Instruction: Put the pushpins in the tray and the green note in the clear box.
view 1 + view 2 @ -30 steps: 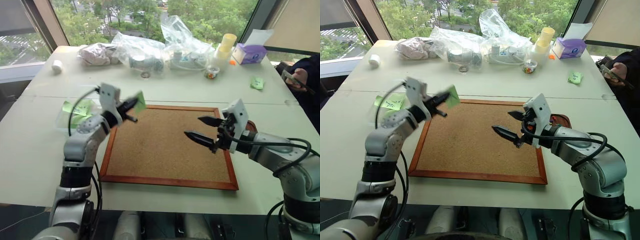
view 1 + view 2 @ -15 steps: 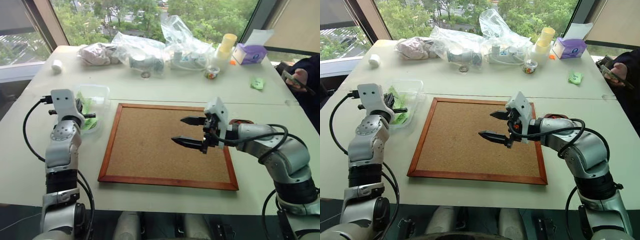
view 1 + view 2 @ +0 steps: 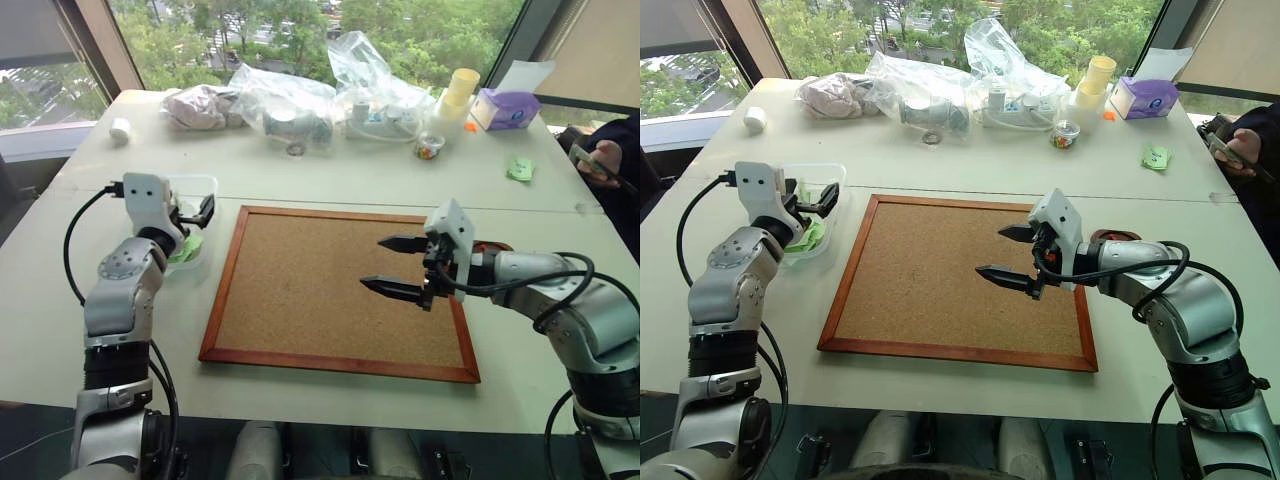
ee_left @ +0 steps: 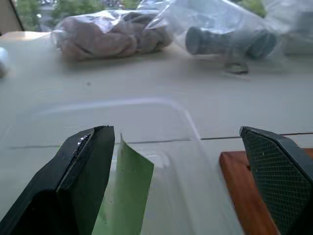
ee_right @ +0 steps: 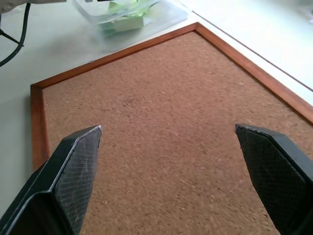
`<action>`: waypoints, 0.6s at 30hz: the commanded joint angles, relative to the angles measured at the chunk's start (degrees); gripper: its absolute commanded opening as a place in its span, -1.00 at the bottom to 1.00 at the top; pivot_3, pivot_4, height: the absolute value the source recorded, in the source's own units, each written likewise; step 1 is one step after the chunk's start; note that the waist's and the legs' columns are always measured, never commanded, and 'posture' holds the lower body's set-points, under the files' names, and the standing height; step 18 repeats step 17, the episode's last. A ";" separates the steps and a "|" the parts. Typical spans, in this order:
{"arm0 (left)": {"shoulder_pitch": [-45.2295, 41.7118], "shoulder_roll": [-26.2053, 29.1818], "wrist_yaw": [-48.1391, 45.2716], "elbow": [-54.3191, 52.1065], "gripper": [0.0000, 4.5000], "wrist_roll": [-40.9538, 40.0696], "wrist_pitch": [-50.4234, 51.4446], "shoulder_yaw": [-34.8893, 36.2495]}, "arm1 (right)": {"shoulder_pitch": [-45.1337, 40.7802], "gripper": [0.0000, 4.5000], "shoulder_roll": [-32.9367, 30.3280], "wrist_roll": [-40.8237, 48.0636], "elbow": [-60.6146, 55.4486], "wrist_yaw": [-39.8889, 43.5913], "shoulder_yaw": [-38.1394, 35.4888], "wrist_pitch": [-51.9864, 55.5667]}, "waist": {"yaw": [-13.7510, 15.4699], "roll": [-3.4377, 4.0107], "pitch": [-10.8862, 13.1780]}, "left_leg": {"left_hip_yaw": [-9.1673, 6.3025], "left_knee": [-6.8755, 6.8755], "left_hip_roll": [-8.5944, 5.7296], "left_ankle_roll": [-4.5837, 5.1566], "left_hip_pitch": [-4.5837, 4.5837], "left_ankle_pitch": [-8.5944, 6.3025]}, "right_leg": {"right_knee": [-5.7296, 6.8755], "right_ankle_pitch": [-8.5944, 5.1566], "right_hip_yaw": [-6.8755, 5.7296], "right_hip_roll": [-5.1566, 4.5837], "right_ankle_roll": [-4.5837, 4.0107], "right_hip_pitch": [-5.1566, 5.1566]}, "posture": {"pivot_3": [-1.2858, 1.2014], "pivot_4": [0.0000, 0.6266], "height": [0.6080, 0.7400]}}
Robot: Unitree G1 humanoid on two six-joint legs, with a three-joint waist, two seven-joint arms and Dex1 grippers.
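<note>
Left gripper (image 3: 195, 212): fingers spread wide, holding nothing, over the clear box (image 3: 205, 186).
Green note (image 4: 124, 191): leans on the inner side of one left finger, down in the box among other green notes.
Right gripper (image 3: 392, 265): fingers wide apart, empty, above the cork board (image 3: 320, 290).
Tray (image 3: 1110, 237): mostly hidden behind the right arm, at the board's right edge.
Surface: pale table (image 3: 300, 180) by windows with trees outside.
Around: clear bags (image 3: 290, 95), stacked cups (image 3: 455, 90), purple tissue box (image 3: 505, 105), stray green note (image 3: 519, 170); a person's hand (image 3: 605, 160) at the far right.
</note>
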 commanded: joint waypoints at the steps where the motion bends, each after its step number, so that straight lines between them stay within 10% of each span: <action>1: -1.50 2.07 -6.21 -4.28 0.99 -4.67 1.95 -0.51 | 0.61 1.00 -1.34 0.81 -1.56 -0.18 -3.14 -0.51 | -0.06 0.00 0.00 | 0.00 0.00 0.00 0.00 0.00 0.00 | 0.00 0.00 0.00 0.00 0.00 0.00 | 0.03 -0.52 1.00; 18: 7.62 18.27 -36.15 -17.43 0.99 -18.76 13.63 -10.23 | 12.58 1.00 -8.16 6.33 -5.98 3.08 -12.63 1.54 | -0.14 0.02 0.01 | -0.06 0.01 0.06 -0.06 0.15 0.03 | 0.02 -0.01 0.03 0.09 -0.01 0.10 | 0.03 -0.52 1.00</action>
